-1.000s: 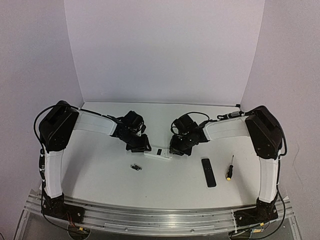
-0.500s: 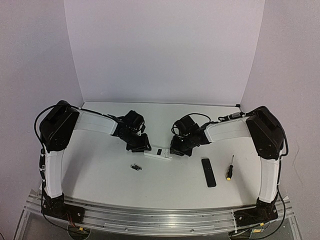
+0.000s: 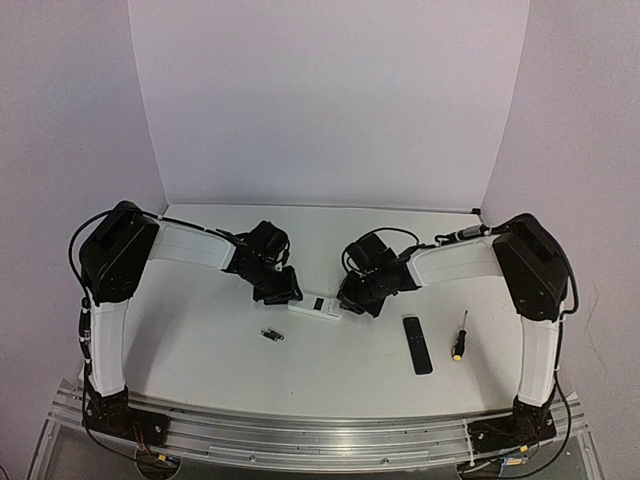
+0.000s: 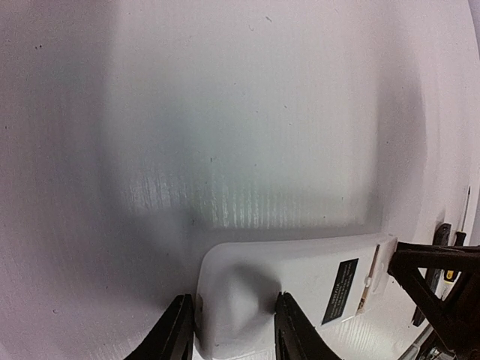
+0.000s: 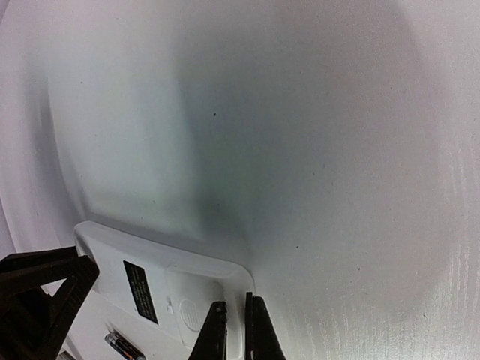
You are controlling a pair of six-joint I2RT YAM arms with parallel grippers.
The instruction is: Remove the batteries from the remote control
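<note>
The white remote control [image 3: 318,308] lies back-up on the table between both grippers, its black label showing [image 4: 340,289]. My left gripper [image 3: 289,296] is part-closed on the remote's left end; one finger [image 4: 180,330] sits at the end edge and the other [image 4: 291,330] rests against the back. My right gripper [image 3: 347,303] is shut, with its tips [image 5: 234,330] at the remote's right end edge [image 5: 240,289], beside the round cover mark. The dark batteries [image 3: 272,335] lie loose on the table in front of the remote; one shows in the right wrist view [image 5: 124,346].
A slim black remote [image 3: 417,344] and a yellow-and-black screwdriver [image 3: 459,336] lie to the right of the white remote. White walls stand behind and at both sides of the table.
My right gripper has shifted slightly left and down, closer onto the remote's right end. The left arm, the remote and the batteries have not moved.
</note>
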